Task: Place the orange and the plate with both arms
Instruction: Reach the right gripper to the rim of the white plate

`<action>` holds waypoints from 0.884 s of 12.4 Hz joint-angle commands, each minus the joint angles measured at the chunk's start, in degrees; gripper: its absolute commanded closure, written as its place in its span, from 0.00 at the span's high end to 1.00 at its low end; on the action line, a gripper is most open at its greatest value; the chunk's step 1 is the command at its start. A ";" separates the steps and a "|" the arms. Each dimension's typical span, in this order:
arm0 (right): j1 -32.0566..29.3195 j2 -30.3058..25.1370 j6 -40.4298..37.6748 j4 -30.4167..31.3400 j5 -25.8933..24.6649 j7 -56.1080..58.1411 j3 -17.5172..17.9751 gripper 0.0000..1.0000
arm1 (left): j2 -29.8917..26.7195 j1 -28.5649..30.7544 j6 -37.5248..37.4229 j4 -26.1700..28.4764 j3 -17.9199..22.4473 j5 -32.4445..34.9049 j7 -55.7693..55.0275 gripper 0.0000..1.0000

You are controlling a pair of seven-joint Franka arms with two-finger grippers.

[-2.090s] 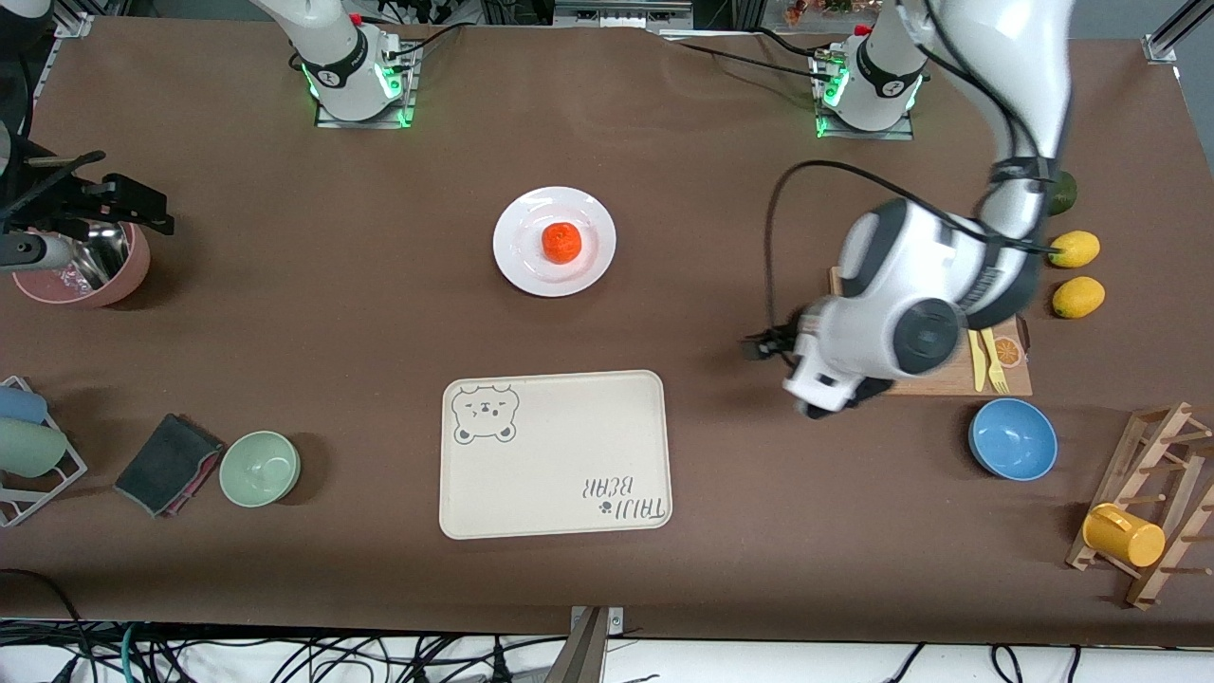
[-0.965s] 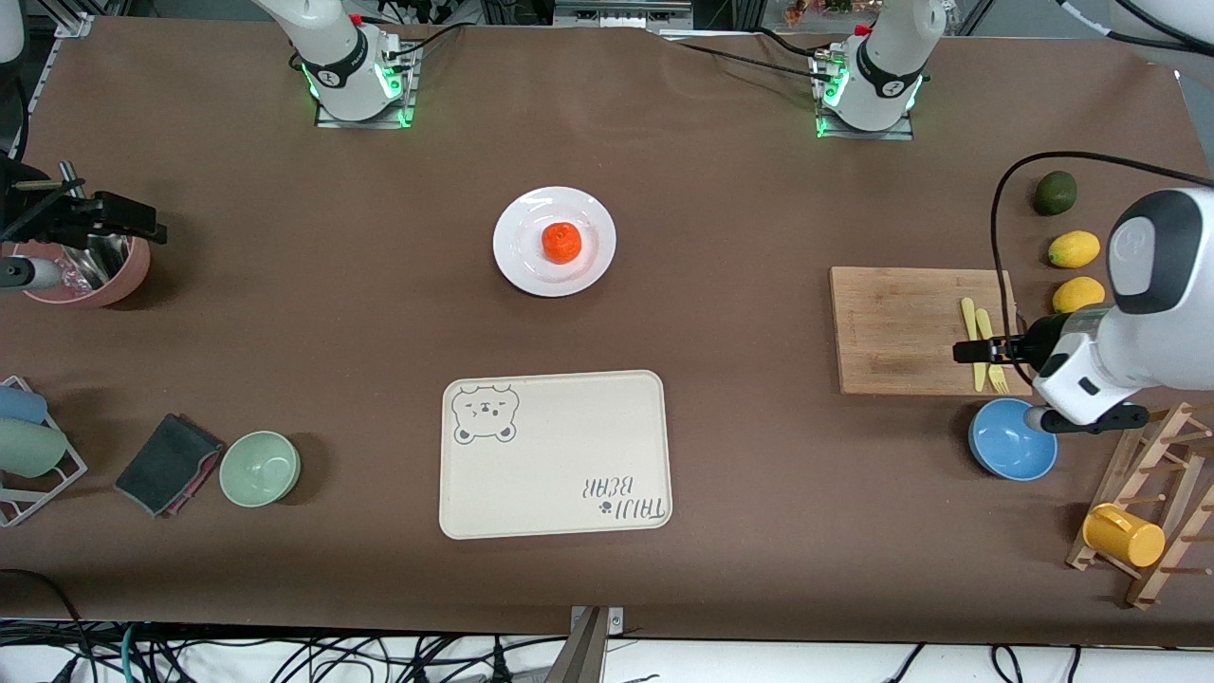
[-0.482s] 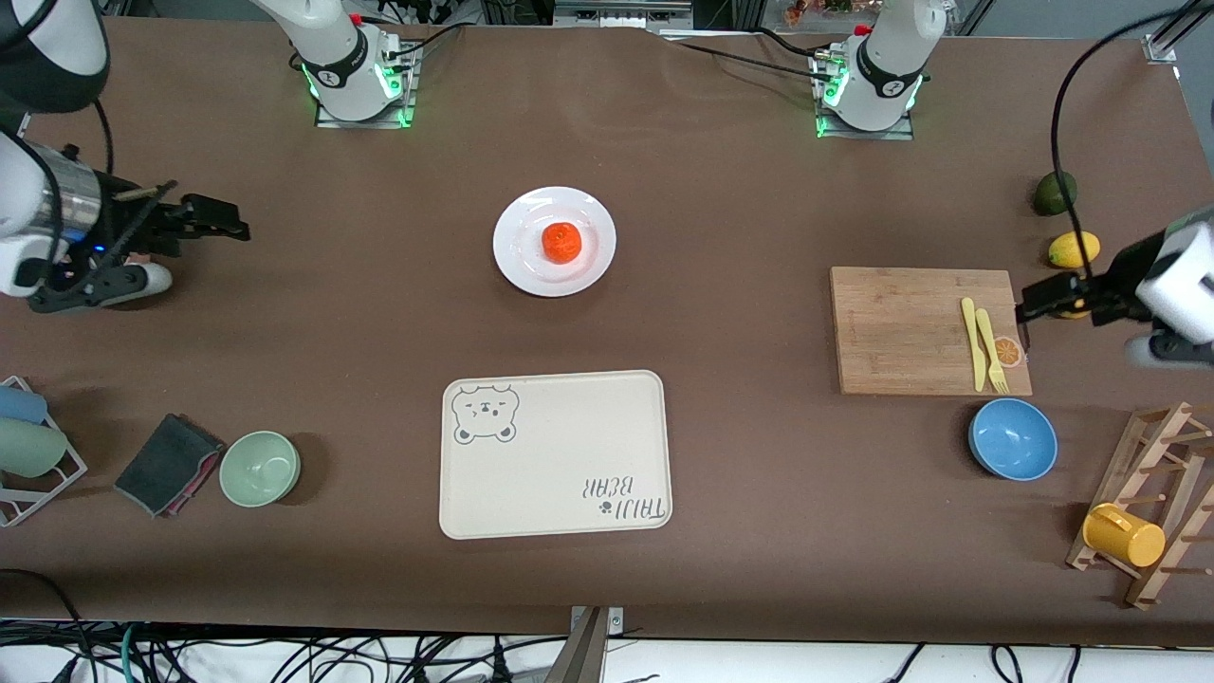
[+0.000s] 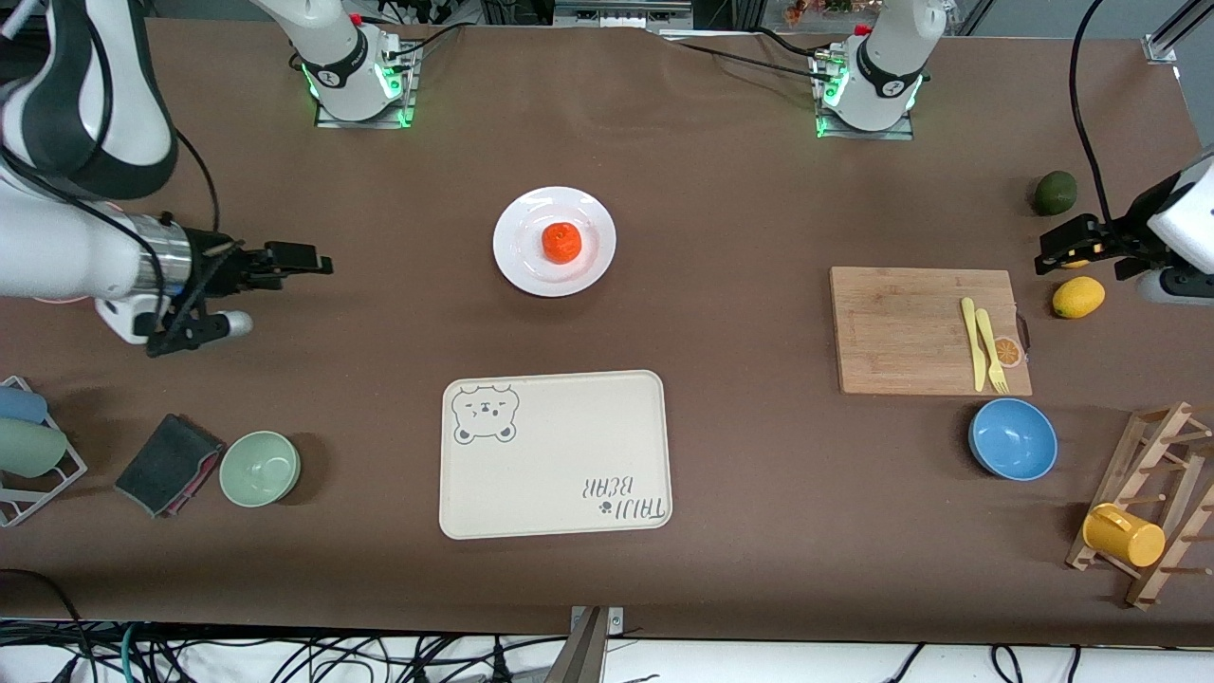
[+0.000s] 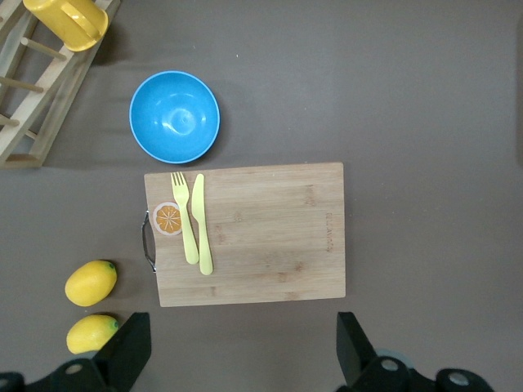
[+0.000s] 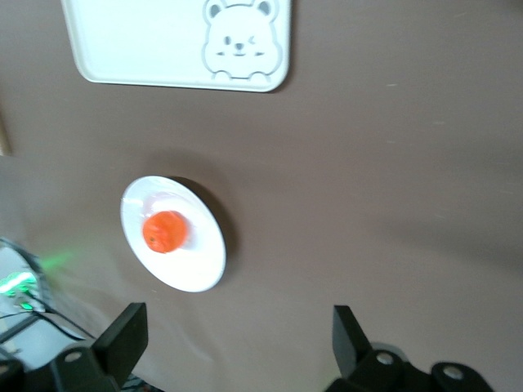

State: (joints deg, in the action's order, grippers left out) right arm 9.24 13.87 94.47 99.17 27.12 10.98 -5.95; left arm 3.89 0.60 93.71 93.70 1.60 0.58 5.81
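1. Front view: orange (image 4: 561, 242) on plate (image 4: 554, 241), mid-bench, farther from the camera than the tray (image 4: 555, 454). Right gripper (image 4: 302, 258) up over bare bench toward the right arm's end, well apart from the plate, fingers open and empty. Left gripper (image 4: 1060, 248) up over a lemon (image 4: 1077, 297) at the left arm's end, fingers open and empty. Board (image 4: 929, 329) with fork (image 4: 992, 350) and knife (image 4: 973, 343) beside the lemon; blue bowl (image 4: 1012, 438) nearer the camera than the board; avocado (image 4: 1055, 193) farther.

2. Left wrist view: open fingers (image 5: 124, 353) spread wide, nothing between. Seen below: board (image 5: 245, 233), fork (image 5: 184, 216), knife (image 5: 201, 222), blue bowl (image 5: 175, 115), two lemons (image 5: 91, 282).

3. Right wrist view: open fingers (image 6: 121, 335) spread wide, nothing between. Seen below: orange (image 6: 164, 231) resting on plate (image 6: 173, 233), tray (image 6: 180, 42) near it.
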 commanded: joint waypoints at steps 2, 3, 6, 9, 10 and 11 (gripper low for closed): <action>-0.10 -2.36 10.44 12.68 10.20 5.25 4.01 1.00 | 0.24 -1.31 1.39 1.84 0.51 1.70 0.96 1.00; -0.10 -2.36 13.87 16.20 13.19 8.59 4.80 1.00 | 0.33 -1.22 1.48 1.75 0.51 1.70 0.96 1.00; -0.10 -2.01 23.18 24.47 20.32 14.49 10.15 1.00 | 0.33 -1.13 1.48 1.57 0.51 1.61 0.96 1.00; -0.10 -0.17 29.79 30.72 33.13 23.97 14.20 1.00 | 0.42 -0.69 1.74 1.48 0.51 1.53 0.96 1.00; -0.10 0.80 30.07 31.26 35.87 26.18 14.30 1.00 | 0.42 -0.61 1.74 1.48 0.51 1.53 0.96 1.00; -0.10 1.94 30.25 31.26 37.12 26.98 14.30 1.00 | 0.42 -0.69 1.66 1.48 0.51 1.53 0.96 1.00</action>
State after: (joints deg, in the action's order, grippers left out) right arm 9.68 14.91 123.80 129.59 60.77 34.80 8.01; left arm 4.65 -0.04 94.94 95.08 2.07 0.62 5.83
